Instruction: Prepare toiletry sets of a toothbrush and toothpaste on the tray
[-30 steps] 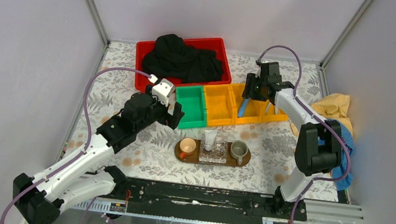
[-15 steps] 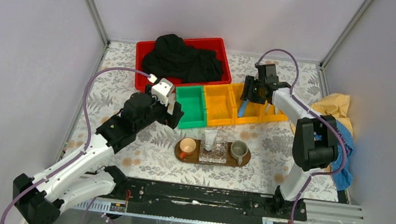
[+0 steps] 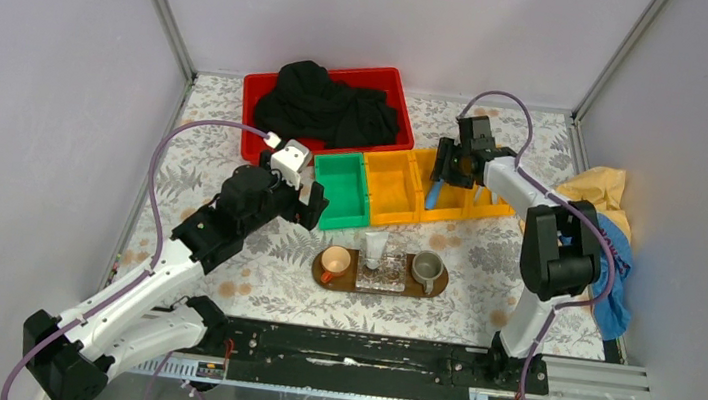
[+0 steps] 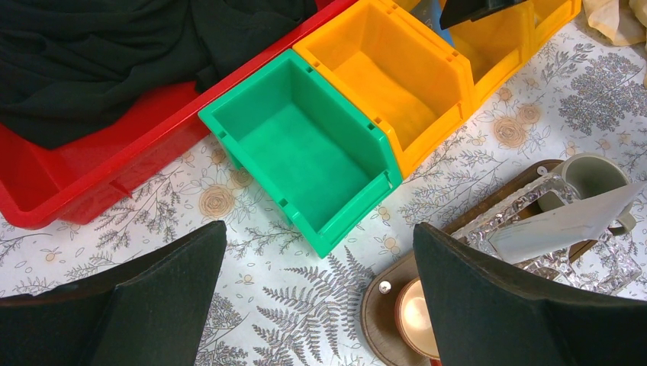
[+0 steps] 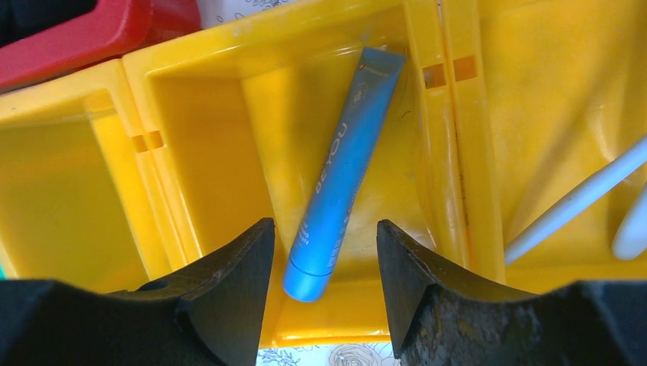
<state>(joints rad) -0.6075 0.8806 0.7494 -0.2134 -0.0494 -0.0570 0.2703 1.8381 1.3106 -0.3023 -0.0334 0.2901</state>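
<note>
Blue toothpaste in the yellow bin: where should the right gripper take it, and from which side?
Grip the blue tube at mid-body, coming straight down from above with the right gripper, closing across its narrow width. It lies slanted in the yellow bin, whose walls block side approaches; the open jaws straddle its cap end.

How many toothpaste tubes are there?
2. The blue tube lies in a yellow bin, below the open right gripper. The silvery-white tube rests on the clear box on the tray. I see no others; the black cloth might hide more.
</note>
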